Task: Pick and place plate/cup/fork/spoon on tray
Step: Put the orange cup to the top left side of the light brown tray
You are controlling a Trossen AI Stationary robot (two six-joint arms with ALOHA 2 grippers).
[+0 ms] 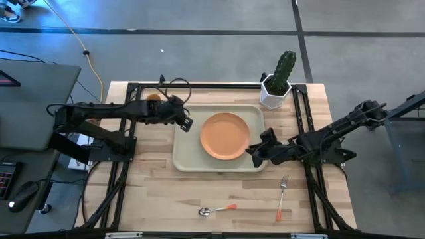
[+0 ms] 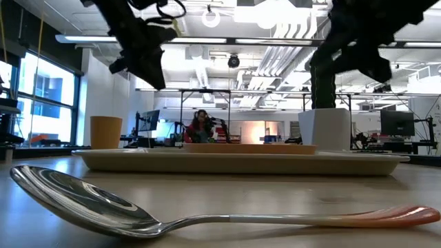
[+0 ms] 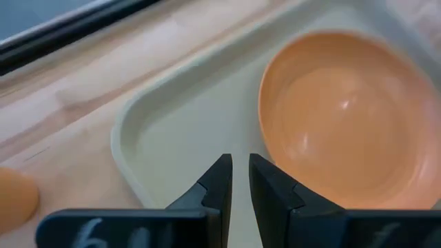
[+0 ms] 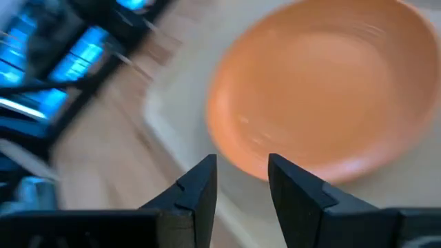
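Note:
The orange plate (image 1: 224, 135) lies flat on the beige tray (image 1: 192, 159), toward its right half. My left gripper (image 1: 187, 123) hovers over the tray's far left part (image 3: 172, 138), its fingers all but closed with a narrow slit between them, and holds nothing. My right gripper (image 1: 254, 154) hovers at the plate's near right rim (image 4: 275, 172), slightly open and empty. The orange cup (image 1: 154, 97) stands on the table beyond the tray's far left corner, beside the left arm. The spoon (image 1: 216, 210) and the fork (image 1: 282, 196) lie on the table near its front edge.
A white pot with a green cactus (image 1: 275, 89) stands at the table's far right, just beyond the tray's corner. The spoon (image 2: 207, 213) lies right in front of the low camera. A dark frame runs along the table's edges. A person sits far back in the room (image 2: 200, 127).

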